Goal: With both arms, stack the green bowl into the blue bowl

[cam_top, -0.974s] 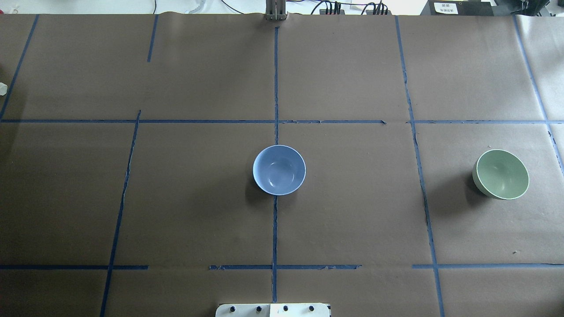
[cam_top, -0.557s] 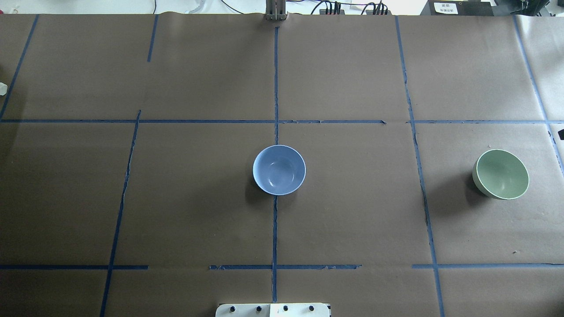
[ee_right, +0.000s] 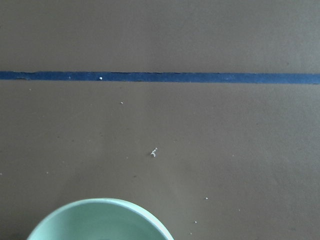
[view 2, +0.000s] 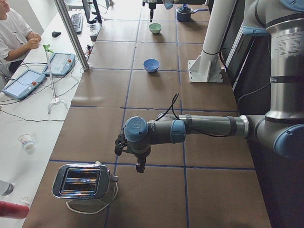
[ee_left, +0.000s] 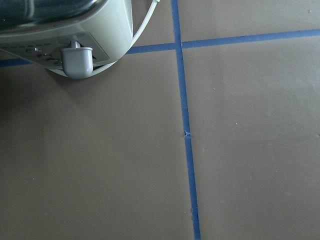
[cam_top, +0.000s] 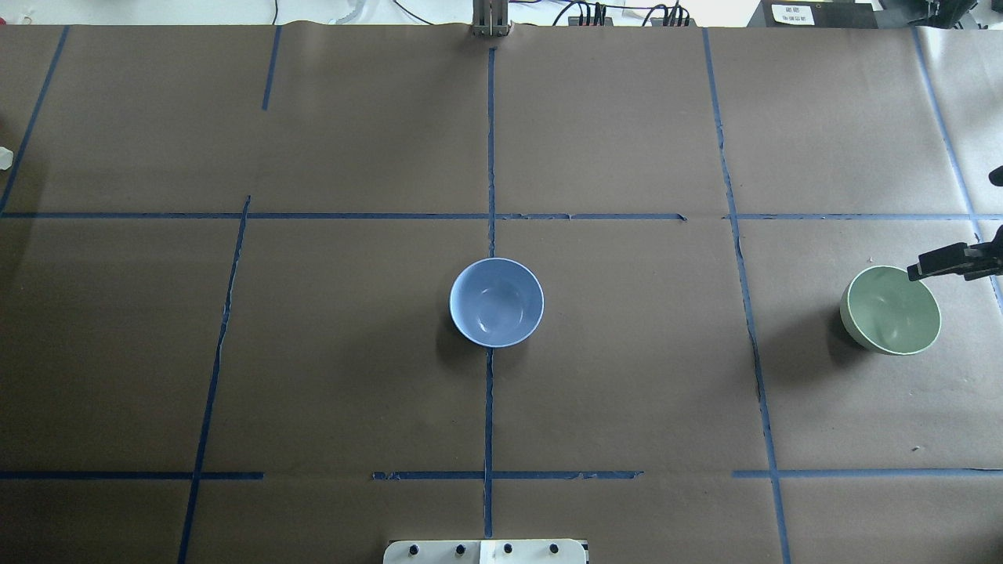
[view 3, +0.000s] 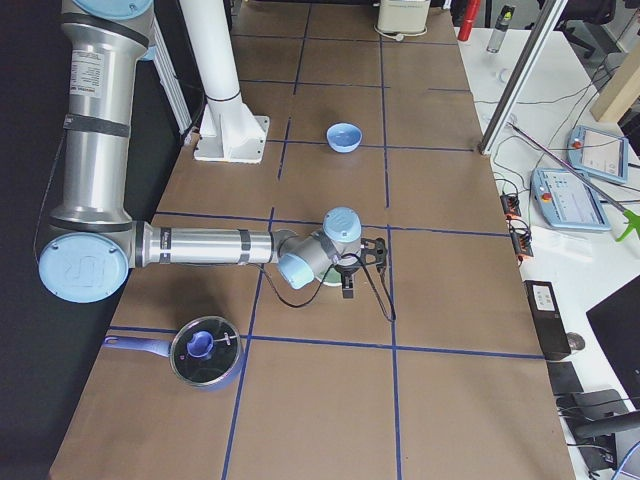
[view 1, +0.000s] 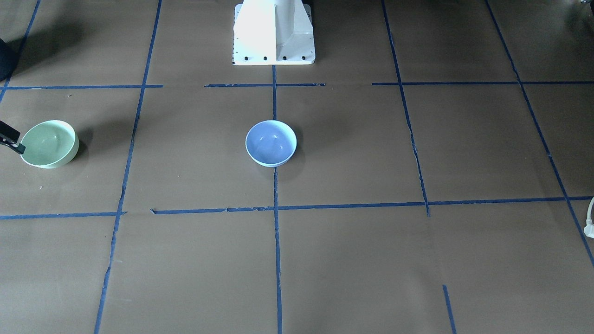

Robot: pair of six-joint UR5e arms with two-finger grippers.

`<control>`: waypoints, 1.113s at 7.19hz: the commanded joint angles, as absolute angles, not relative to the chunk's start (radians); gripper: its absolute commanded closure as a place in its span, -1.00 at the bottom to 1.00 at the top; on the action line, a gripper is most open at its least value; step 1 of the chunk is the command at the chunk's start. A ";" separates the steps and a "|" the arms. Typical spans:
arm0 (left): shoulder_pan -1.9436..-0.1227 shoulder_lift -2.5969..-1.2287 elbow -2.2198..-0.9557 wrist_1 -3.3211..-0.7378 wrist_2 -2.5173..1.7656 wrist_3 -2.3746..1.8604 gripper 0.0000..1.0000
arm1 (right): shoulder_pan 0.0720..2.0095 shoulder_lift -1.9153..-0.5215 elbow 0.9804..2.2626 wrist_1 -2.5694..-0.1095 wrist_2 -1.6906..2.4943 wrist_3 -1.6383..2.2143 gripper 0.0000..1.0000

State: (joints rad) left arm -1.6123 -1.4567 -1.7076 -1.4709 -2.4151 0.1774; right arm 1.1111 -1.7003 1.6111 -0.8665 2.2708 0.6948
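By the right edge of the green bowl (cam_top: 891, 311) hangs my right gripper (cam_top: 950, 263). I cannot tell if it is wide or narrow. The green bowl stands upright on the brown surface (cam_top: 627, 392). The blue bowl (cam_top: 496, 302) stands well apart from the green bowl, toward my left. My left gripper (view 2: 138, 163) hangs far past that, near a toaster (view 2: 83, 183). I cannot tell if that gripper is wide or narrow either.

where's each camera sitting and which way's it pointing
Front-facing: across table, facing pedestal; right gripper's finger.
Overhead: behind robot, looking down; same finger.
Exterior left: table end; left arm, toaster.
Exterior right: other end; right arm.
Left wrist: down at toaster; no arm.
Right wrist: down at green bowl; no arm.
All exteriors share blue bowl.
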 commanded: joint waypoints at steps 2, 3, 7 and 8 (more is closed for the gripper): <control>-1.612 -1.457 -1.707 -1.474 -2.418 0.172 -1.00 | 1.040 -1.717 1.585 -0.831 2.247 0.710 0.10; -1.612 -1.459 -1.709 -1.474 -2.418 0.172 -1.00 | 1.042 -1.717 1.579 -0.830 2.250 0.709 0.73; -1.612 -1.457 -1.709 -1.476 -2.418 0.170 -1.00 | 1.042 -1.680 1.687 -0.882 2.316 0.803 1.00; -1.612 -1.459 -1.709 -1.476 -2.418 0.170 -1.00 | 1.039 -1.607 1.725 -0.944 2.312 0.915 1.00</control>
